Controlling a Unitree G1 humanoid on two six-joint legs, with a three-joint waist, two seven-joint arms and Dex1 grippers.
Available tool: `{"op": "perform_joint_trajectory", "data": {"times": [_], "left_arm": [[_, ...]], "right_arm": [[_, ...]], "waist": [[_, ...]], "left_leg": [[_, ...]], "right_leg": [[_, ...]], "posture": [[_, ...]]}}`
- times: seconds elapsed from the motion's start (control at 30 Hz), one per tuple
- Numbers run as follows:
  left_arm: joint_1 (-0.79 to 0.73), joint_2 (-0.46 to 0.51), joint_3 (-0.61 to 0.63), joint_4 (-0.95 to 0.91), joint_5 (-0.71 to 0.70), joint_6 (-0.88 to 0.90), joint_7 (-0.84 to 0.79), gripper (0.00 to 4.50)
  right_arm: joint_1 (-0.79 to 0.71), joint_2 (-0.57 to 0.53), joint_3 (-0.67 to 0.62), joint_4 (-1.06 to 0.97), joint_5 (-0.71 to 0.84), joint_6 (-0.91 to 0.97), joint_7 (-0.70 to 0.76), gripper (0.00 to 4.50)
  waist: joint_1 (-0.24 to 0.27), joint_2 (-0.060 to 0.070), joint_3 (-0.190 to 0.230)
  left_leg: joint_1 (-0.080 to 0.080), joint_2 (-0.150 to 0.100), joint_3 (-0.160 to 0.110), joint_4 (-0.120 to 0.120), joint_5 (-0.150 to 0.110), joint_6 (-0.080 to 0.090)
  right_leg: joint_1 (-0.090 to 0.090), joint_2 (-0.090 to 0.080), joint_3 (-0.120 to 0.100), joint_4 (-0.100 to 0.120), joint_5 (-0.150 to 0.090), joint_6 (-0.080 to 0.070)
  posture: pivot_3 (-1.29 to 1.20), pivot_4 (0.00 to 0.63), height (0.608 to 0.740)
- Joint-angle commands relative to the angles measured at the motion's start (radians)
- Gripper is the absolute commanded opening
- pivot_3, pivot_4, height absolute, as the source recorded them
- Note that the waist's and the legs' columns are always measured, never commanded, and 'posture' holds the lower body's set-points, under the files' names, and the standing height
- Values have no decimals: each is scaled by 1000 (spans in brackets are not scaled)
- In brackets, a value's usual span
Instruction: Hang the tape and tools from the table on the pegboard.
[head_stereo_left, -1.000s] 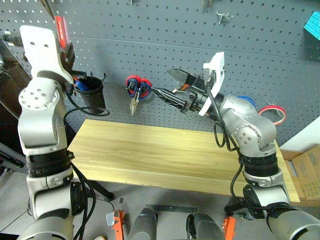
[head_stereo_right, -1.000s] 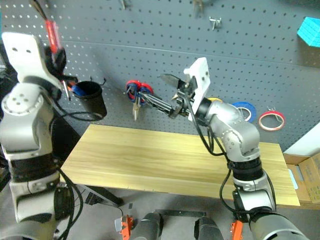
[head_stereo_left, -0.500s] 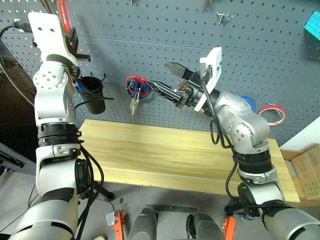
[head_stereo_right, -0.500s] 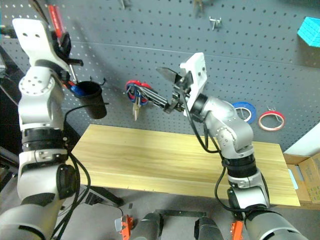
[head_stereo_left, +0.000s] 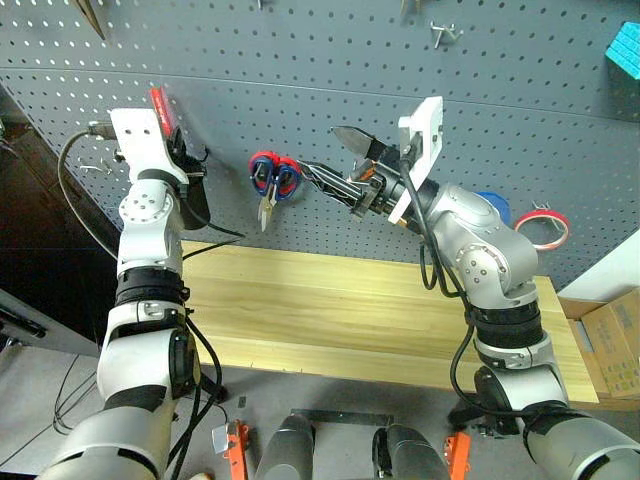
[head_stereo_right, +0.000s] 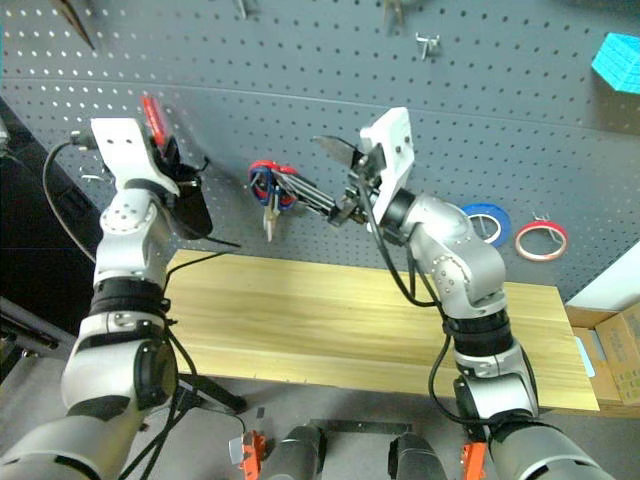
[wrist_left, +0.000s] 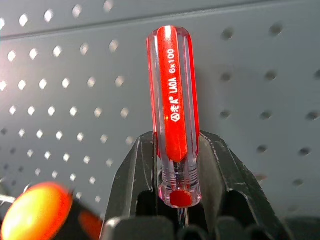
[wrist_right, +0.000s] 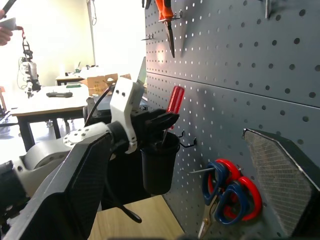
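Red-handled screwdriver (wrist_left: 173, 115) is clamped upright between the fingers of the left hand (head_stereo_left: 178, 160), just over a black cup (wrist_right: 159, 162) hung on the pegboard (head_stereo_left: 330, 80). Scissors (head_stereo_left: 275, 175) and pliers (head_stereo_left: 266, 208) are seen hanging beside it. The right hand (head_stereo_left: 350, 165) is spread wide, grasping nothing, above the counter (head_stereo_left: 350, 310). Red tape (head_stereo_left: 543, 226) is hung further right.

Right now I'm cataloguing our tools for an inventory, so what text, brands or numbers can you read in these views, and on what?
"LAOA 6x100", after a small round logo and two characters too small to read, in white along the red handle of the screwdriver held in the left gripper.
Nothing else carries readable text: none on the pegboard, the table or the hanging scissors.
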Motion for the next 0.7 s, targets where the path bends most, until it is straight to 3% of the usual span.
{"op": "perform_joint_trajectory", "data": {"times": [0.03, 0.13, 0.5, 0.7], "left_arm": [[60, -13, 30, -132, -23, 39, 46, 776], [117, -25, 36, -242, -29, 88, 67, 776], [137, -24, 44, -346, -50, 166, 79, 4451], [114, -32, 22, -367, -53, 192, 65, 4451]], "right_arm": [[-3, -6, -13, -47, 6, -6, -8, 4500], [0, -11, -12, -49, 7, -6, -8, 4500], [-4, -13, -9, -33, 5, -14, 1, 4500], [-6, -20, -11, -33, 4, -14, 7, 4500]], "waist": [[-1, 0, 0], [-5, 0, 0], [-5, 0, 0], [2, 0, 0]], "left_leg": [[0, 0, 0, 0, 0, 0], [0, 0, 0, 0, 0, 0], [1, 0, 0, 0, 0, 0], [1, 0, 0, 0, 0, 0]], "right_leg": [[0, 0, 0, 0, 0, -1], [0, 0, 0, 0, 1, -2], [0, 0, 0, 1, -1, 2], [0, 0, 0, 0, -1, 1]], "posture": [[241, 90, 740], [241, 89, 740], [259, 82, 740], [251, 77, 740]]}}
